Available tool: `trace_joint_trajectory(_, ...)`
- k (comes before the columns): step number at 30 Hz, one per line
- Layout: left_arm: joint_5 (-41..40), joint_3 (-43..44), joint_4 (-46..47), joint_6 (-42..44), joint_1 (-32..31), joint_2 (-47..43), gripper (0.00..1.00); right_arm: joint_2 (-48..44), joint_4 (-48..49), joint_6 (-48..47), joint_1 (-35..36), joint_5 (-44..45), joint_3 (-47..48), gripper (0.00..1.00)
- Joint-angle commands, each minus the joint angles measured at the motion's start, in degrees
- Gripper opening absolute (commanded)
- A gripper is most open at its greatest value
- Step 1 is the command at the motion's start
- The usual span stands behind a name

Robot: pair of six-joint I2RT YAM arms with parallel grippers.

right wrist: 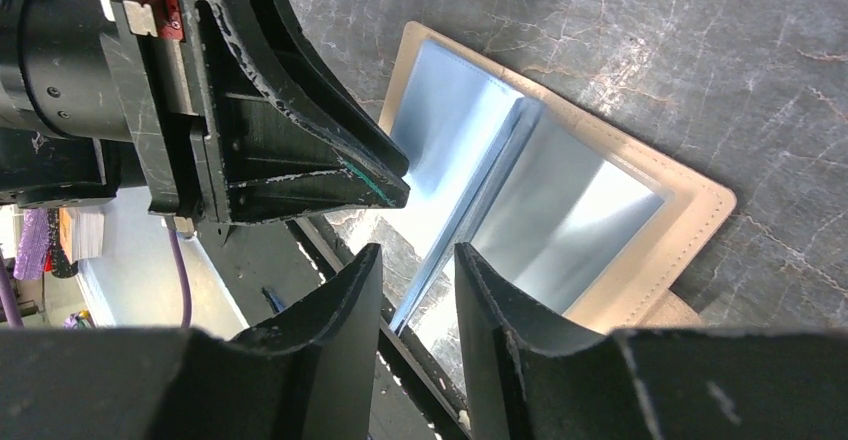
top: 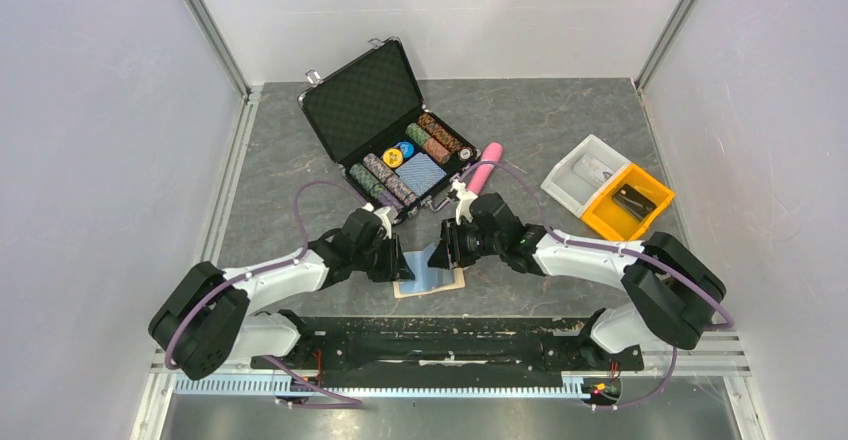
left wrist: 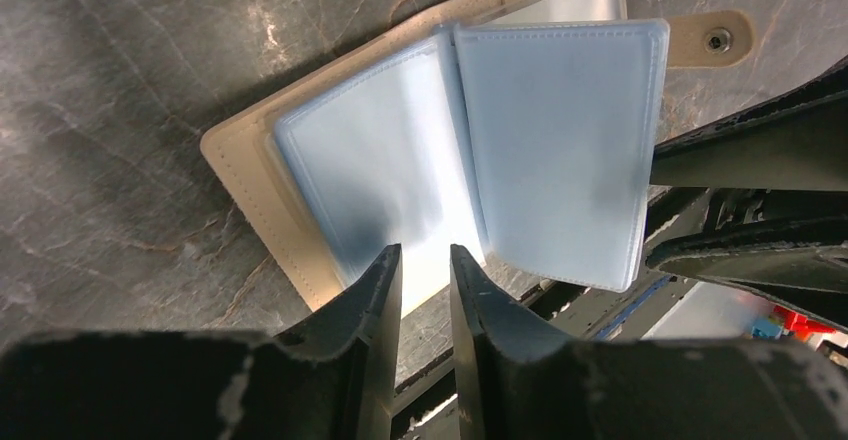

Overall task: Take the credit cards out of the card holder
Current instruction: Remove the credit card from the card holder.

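Observation:
The tan card holder point(top: 430, 289) lies open on the table near the front edge, between my two grippers. Its light blue plastic leaves fan out; one leaf point(left wrist: 560, 150) stands raised. The credit cards cannot be told apart from the silvery-blue leaves. My left gripper point(top: 394, 260) hovers at the holder's left side, its jaws point(left wrist: 425, 260) a narrow gap apart over the holder's edge point(left wrist: 240, 175), holding nothing. My right gripper point(top: 441, 253) is at the right side, slightly open point(right wrist: 418, 260), with the raised leaf's edge point(right wrist: 470, 210) running between its fingers, not pinched. The snap tab point(left wrist: 712, 40) sticks out.
An open black chip case point(top: 372, 100) with poker chips and a blue patterned rectangle point(top: 422, 172) stands behind the holder. A pink object point(top: 485, 165) lies by it. A white bin point(top: 585, 175) and a yellow bin point(top: 628, 203) sit at right. The black base rail point(top: 440, 335) runs just in front.

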Motion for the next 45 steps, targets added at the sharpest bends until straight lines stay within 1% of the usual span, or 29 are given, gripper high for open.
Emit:
trace_joint_trajectory(1,-3.06,-0.18,-1.13,-3.37,0.01,-3.42,0.33,-0.49,2.64,0.47,0.29,-1.23,-0.11,0.34)
trace_joint_trajectory(3,-3.58,-0.13,-1.7,-3.77,-0.01,-3.91,0.35,-0.17,3.04,0.65,0.28,-1.43,-0.21,0.33)
trace_joint_trajectory(7,-4.04,0.5,-3.13,-4.22,0.01,-4.95,0.35,0.03,3.75,0.7,0.36,-1.59,0.04,0.26)
trace_joint_trajectory(11,-6.63,1.67,-6.13,-4.22,0.01,-7.19,0.36,0.83,4.66,0.83,0.29,-1.77,0.1,0.21)
trace_joint_trajectory(13,-8.14,2.16,-7.73,-4.14,0.01,-8.61,0.38,1.44,5.94,1.55,0.36,-2.2,-0.12,0.19)
trace_joint_trajectory(16,-9.63,2.28,-9.37,-4.05,0.01,-10.57,0.38,2.43,6.6,1.9,0.79,-2.48,0.13,0.19)
trace_joint_trajectory(24,-11.23,2.8,-11.04,-3.97,0.01,-12.47,0.39,3.33,6.9,1.98,1.35,-1.62,-0.02,0.3)
trace_joint_trajectory(36,-11.52,4.36,-13.18,-3.96,0.0,-14.44,0.43,4.06,4.14,0.75,2.43,1.71,1.03,0.36)
trace_joint_trajectory(42,-11.54,5.12,-13.85,-3.63,0.01,-14.41,0.44,4.12,-1.39,-2.18,3.52,5.94,3.6,0.37)
trace_joint_trajectory(45,-11.44,5.65,-13.98,-3.61,0.0,-14.46,0.46,4.1,-2.47,-2.71,4.17,6.83,4.42,0.38)
